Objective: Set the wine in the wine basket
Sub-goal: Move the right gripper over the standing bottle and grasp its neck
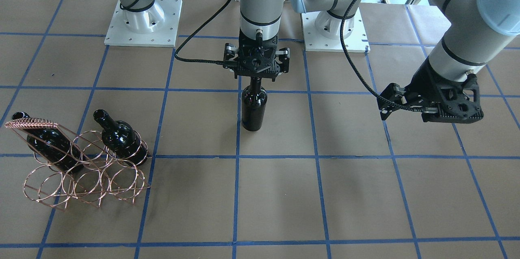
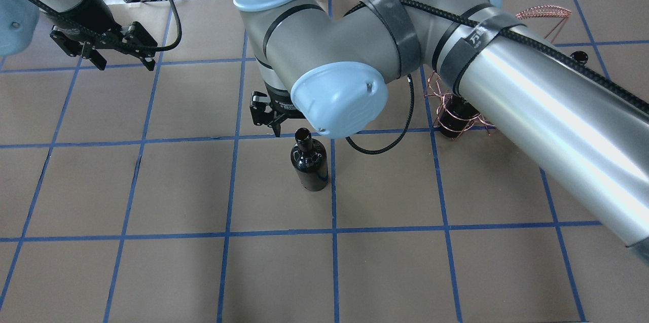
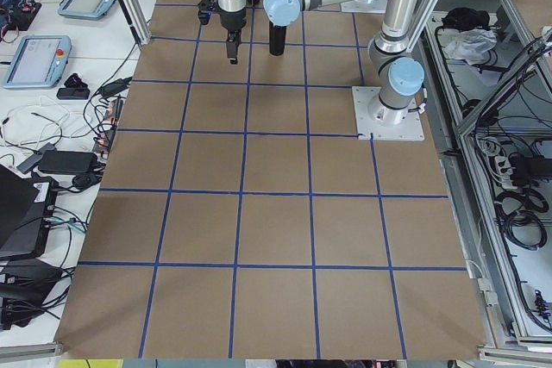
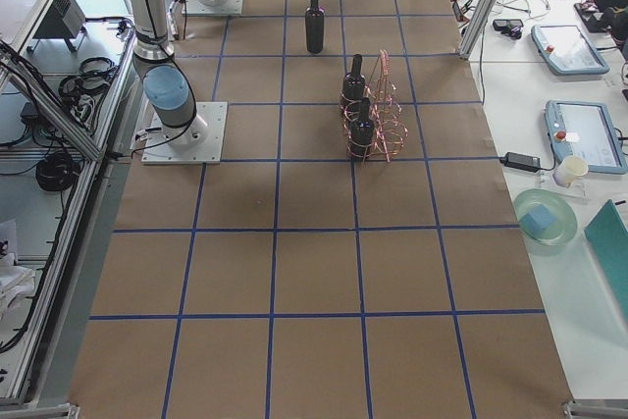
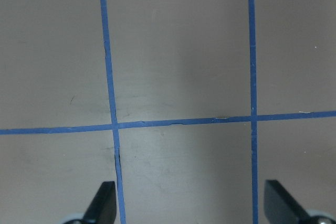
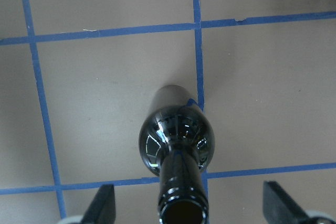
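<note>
Right wrist-mounted view: the right gripper points straight down over the upright wine, jaws spread wide either side of its neck (gripping nothing). The bottle stands well in from every table edge. The left gripper hovers pointing straight down, jaws wide apart, empty.

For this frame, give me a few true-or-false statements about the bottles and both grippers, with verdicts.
The wine basket holds two bottles. True.
The third bottle lies on its side. False: it stands upright on the table.
The right gripper is shut on that bottle's neck. False: its fingers stand open on either side of the neck.
The left gripper is open over bare table. True.
</note>
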Available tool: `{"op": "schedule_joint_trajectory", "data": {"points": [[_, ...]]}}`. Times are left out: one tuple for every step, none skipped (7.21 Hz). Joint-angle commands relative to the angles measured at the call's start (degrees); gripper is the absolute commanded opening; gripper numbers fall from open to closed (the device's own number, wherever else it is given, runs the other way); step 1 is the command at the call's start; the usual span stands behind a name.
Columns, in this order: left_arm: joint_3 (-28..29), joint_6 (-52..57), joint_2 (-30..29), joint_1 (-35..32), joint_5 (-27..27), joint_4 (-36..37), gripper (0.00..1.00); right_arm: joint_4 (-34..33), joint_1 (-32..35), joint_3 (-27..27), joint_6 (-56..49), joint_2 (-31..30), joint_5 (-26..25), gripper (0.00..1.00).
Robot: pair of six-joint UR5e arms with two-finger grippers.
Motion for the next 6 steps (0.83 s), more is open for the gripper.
{"op": "schedule_joint_trajectory", "data": {"points": [[-0.7, 0.4, 0.0, 0.0, -0.1, 0.1, 1.0, -4.1, 0.0, 2.7, 0.3, 0.3, 0.2, 0.98], [-0.8, 0.4, 0.1, 0.0, -0.1, 0.1, 1.0, -4.2, 0.1, 2.7, -0.3, 0.3, 0.1, 0.95], [-0.9, 0.4, -0.2, 0.0, -0.1, 0.0, 1.0, -4.0, 0.1, 2.8, -0.5, 0.4, 0.1, 0.91], [-0.9, 0.4, 0.2, 0.0, 0.0, 0.1, 1.0, -3.9, 0.1, 2.8, -0.4, 0.5, 0.1, 0.84], [-0.9, 0.4, 0.0, 0.0, -0.1, 0.1, 1.0, -3.8, 0.0, 2.9, -0.5, 0.4, 0.1, 0.74], [-0.9, 0.4, 0.1, 0.0, -0.1, 0.1, 1.0, -3.8, 0.0, 3.0, -1.8, 0.5, 0.2, 0.65]]}}
